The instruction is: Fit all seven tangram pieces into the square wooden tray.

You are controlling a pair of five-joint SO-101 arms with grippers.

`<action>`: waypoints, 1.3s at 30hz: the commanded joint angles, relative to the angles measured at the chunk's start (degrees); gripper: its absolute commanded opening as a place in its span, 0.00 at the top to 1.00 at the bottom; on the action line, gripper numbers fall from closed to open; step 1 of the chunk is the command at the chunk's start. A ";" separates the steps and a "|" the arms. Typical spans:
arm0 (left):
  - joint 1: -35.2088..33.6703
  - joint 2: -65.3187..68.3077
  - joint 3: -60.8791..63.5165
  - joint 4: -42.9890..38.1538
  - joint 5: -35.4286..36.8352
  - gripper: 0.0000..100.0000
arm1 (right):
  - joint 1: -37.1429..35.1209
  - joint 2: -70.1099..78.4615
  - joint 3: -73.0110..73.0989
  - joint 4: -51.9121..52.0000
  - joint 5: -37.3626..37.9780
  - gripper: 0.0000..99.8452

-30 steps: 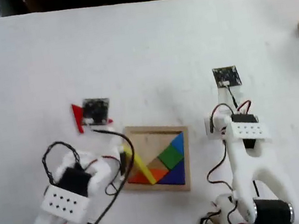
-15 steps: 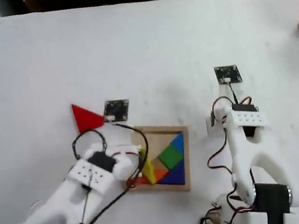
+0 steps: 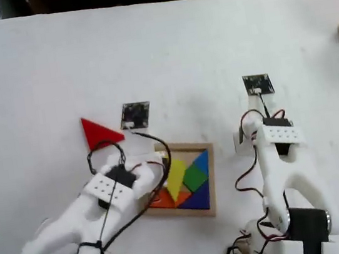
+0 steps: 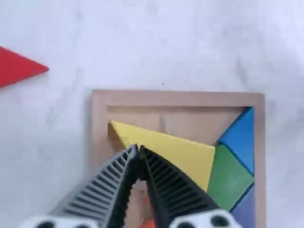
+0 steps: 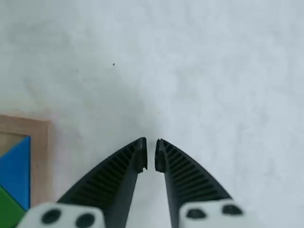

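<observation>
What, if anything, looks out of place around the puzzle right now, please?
The yellow triangle sits askew in the tray, its edges not flush with the walls, leaving a bare wedge of wood. The red triangle lies outside on the table.

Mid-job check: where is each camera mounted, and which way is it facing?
High view: fixed above, looking down at the table; left arm, right arm, tray, red triangle show.
Left wrist view: on left wrist, facing down past the left end effector at the yellow piece in the tray.
Right wrist view: on right wrist, facing bare table past the right end effector.
Shared: tray in all three.
</observation>
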 commanded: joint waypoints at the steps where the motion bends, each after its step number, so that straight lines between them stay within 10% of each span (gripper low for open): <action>1: 2.24 -6.81 -3.43 -2.11 1.23 0.98 | 0.40 -0.04 -2.64 0.40 0.62 0.96; 10: 15.34 -16.66 0.00 -1.67 6.07 0.98 | 0.40 0.13 -2.73 0.22 0.62 0.96; 24: 16.84 3.74 3.34 -14.86 5.98 0.98 | 0.40 0.13 -2.73 0.48 0.62 0.96; 39: 11.74 -1.10 3.69 0.44 0.79 0.98 | 0.48 0.13 -2.73 0.40 0.62 0.96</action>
